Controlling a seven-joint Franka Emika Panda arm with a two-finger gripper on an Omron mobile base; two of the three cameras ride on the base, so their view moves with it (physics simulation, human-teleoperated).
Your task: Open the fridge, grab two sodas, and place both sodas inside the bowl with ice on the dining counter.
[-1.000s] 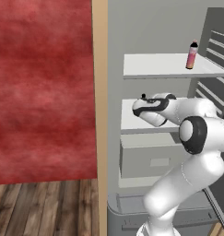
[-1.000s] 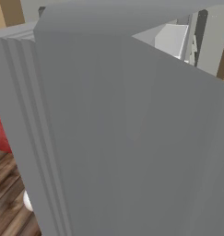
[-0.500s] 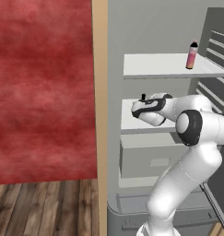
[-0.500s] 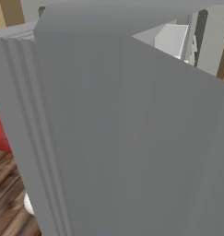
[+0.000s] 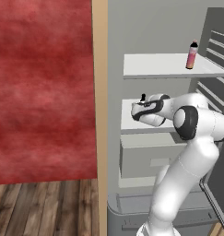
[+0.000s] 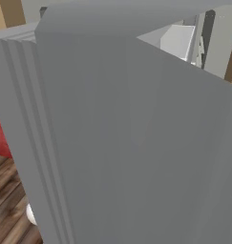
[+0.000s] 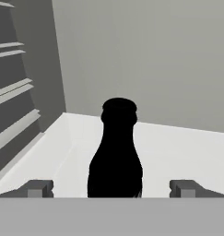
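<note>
The fridge (image 5: 155, 41) stands open, its white shelves showing in the left base view. A pink soda (image 5: 192, 54) with a dark cap stands on the upper shelf. On the middle shelf stands a dark soda (image 7: 115, 152), which looks black in the hand view; its cap (image 5: 143, 97) pokes up behind my hand. My gripper (image 7: 112, 189) is open, with one fingertip (image 7: 39, 188) on each side of the bottle's body and clear space between them and it. The bowl with ice and the dining counter are out of view.
The open grey fridge door (image 6: 136, 143) stands close in front of the right base camera. Ridges on the fridge's inner side wall line one side of the shelf. A tan wood panel (image 5: 100, 115), a red wall and wooden floor (image 5: 44, 207) lie left of the fridge.
The elbow has swung a little to the left and the hand has crept slightly further along the middle shelf. The sodas have not moved.
</note>
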